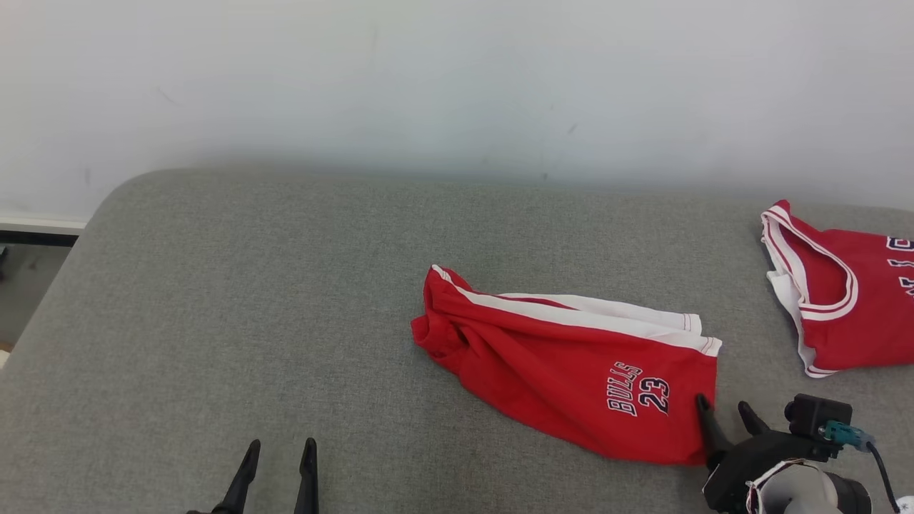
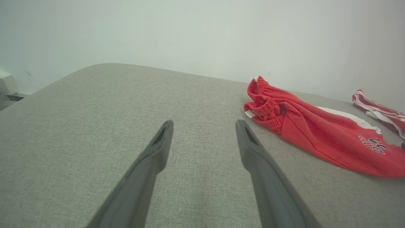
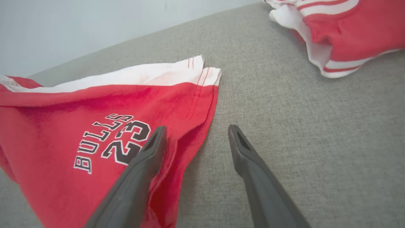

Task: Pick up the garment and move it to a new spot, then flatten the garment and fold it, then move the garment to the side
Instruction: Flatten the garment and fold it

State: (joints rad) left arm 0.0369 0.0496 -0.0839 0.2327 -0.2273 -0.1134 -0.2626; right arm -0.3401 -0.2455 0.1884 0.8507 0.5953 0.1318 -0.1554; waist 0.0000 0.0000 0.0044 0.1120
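The shorts (image 1: 571,371) lie on the grey pad (image 1: 250,300), centre to lower right of the head view. Their long axis runs from the bunched waistband at mid-frame down-right to the leg hem. My right gripper (image 1: 722,405) is at that hem's lower corner with its fingers apart and nothing between them. In the right wrist view one finger hangs over the red cloth and the other over bare pad, so the hem edge runs between them.

My left gripper (image 1: 281,444) sits at the lower left, fingers apart too, well clear of the cloth. The waistband lies up and to the right of it. The right arm is much the nearer.

Near the hem I read "BULLS 23" in dark letters edged white. A jersey (image 1: 835,285) lies at the right edge, its lettering cut off. The shorts look rumpled, so I judge flattening comes next.
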